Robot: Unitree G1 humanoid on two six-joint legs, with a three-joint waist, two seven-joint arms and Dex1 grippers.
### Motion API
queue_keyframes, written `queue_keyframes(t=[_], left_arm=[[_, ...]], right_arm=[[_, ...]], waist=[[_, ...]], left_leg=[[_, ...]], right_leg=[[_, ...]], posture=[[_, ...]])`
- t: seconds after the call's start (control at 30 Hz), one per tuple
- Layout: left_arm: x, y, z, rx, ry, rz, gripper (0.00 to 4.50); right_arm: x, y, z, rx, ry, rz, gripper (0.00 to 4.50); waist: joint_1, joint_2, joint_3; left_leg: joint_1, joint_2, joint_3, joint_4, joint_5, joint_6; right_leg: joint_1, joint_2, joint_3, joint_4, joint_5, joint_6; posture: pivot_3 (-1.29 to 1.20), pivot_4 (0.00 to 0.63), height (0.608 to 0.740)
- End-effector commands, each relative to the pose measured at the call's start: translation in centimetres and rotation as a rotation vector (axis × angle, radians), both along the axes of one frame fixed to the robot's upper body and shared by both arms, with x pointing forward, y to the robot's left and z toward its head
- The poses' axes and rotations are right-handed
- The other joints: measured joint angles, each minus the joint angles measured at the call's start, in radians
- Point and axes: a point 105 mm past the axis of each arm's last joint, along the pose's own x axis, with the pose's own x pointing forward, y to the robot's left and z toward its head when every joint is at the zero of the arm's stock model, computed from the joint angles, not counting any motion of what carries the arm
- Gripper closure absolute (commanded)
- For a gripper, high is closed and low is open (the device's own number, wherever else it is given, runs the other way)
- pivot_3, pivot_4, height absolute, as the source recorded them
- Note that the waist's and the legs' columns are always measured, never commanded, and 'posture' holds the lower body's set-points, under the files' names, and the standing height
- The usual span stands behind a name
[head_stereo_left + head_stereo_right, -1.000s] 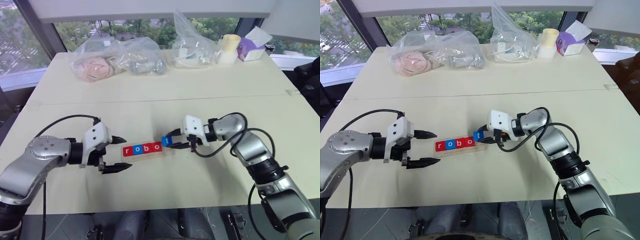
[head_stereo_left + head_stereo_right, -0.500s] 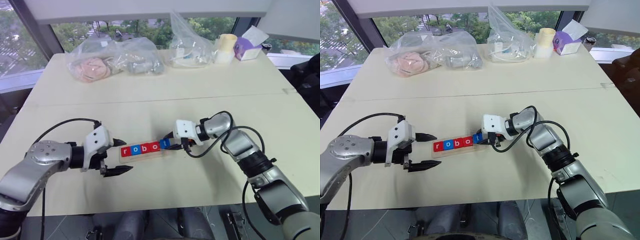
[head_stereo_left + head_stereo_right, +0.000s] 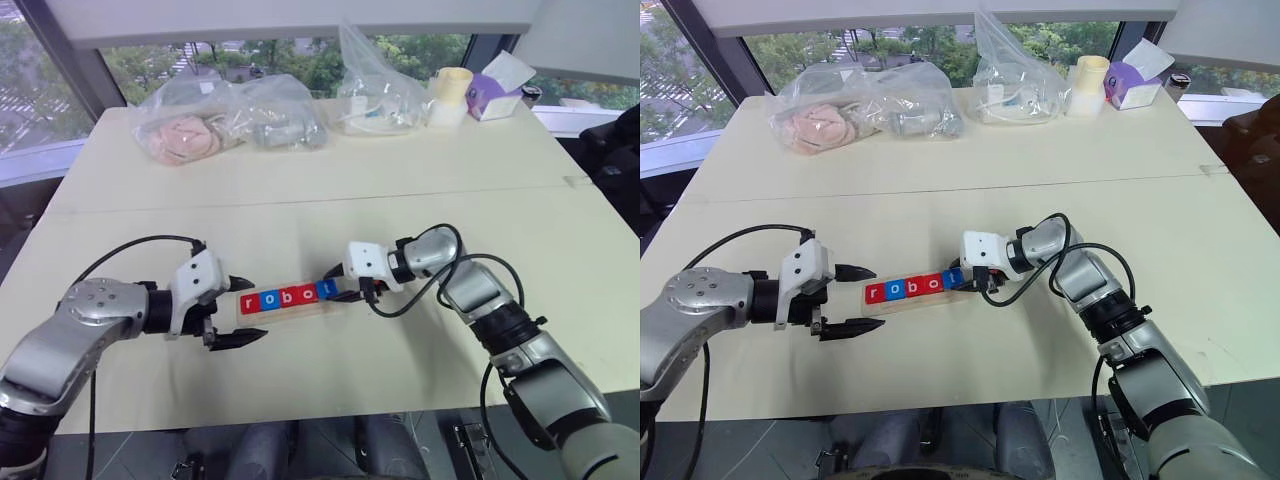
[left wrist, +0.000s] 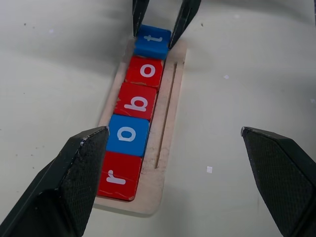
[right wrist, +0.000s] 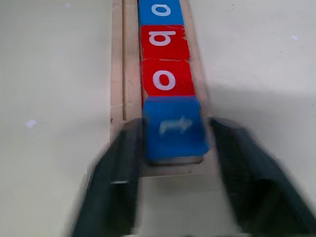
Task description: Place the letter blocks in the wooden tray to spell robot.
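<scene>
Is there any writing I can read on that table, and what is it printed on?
"r" on the red block at one end of the wooden tray.
"o" on the blue block next to it.
"b" on the red block.
"o" on the red block.
"t" on the blue block at the far end, between the right gripper's fingertips.
Together they read "robot".
The purple box at the table's far edge: any print is too small to read.
</scene>
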Motion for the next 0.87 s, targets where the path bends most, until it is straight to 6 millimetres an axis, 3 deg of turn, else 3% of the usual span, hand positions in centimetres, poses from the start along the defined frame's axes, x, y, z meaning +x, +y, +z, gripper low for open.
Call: queue_keyframes(t=[0.03,0.2,0.37,0.53,0.6,0.7,0.87], left_arm=[[0.1,-0.2,0.6,-0.002,-0.038,-0.016,0.00],[0.2,-0.2,0.6,-0.001,-0.041,-0.014,0.00],[0.6,0.7,1.2,-0.020,-0.054,0.033,0.00],[1.8,2.9,3.6,-0.186,-0.082,0.203,0.00],[2.0,4.3,4.1,-0.259,-0.074,0.280,0.00],[1.6,6.3,3.1,-0.237,-0.064,0.379,0.00],[-0.7,6.5,1.8,-0.283,-0.015,0.451,0.00]], right_arm=[[0.6,0.4,1.5,0.038,-0.072,-0.003,0.19],[1.0,0.0,3.0,0.092,-0.099,-0.044,0.05],[1.3,-1.7,5.0,0.198,-0.093,-0.174,0.05],[0.0,-3.5,7.4,0.445,0.096,-0.332,0.05],[-1.1,-4.6,7.5,0.485,0.165,-0.374,0.05],[-2.4,-6.5,7.1,0.502,0.222,-0.468,0.05],[-4.3,-9.2,5.7,0.479,0.274,-0.619,0.05]], waist=[[0.000,0.000,0.000],[0.001,0.000,0.000],[0.002,0.000,0.000],[0.004,0.000,0.000],[0.005,0.000,0.000],[0.002,0.000,0.000],[0.006,0.000,0.000]], left_leg=[[0.000,0.000,0.000,0.000,0.000,0.000],[0.000,0.000,0.000,0.000,0.000,0.000],[0.000,0.000,0.000,0.000,0.000,0.000],[0.000,0.000,-0.001,0.000,0.000,0.000],[0.000,0.000,-0.001,0.000,0.000,0.000],[0.000,0.000,0.000,0.000,0.000,0.000],[-0.001,0.000,0.001,-0.001,0.000,0.000]], right_leg=[[0.000,0.000,0.000,0.000,0.000,0.000],[0.000,0.000,0.000,0.000,0.000,0.000],[0.000,0.000,0.000,0.000,0.000,0.000],[0.000,-0.001,0.000,0.000,0.000,0.000],[0.000,-0.001,0.000,0.000,0.000,0.000],[-0.001,-0.003,0.000,0.000,0.000,0.000],[-0.001,-0.004,0.002,-0.001,-0.002,-0.003]], posture=[[0.00,0.150,0.740],[0.00,0.150,0.740],[0.00,0.150,0.740],[0.00,0.150,0.740],[0.00,0.150,0.740],[0.00,0.150,0.740],[0.00,0.150,0.740]])
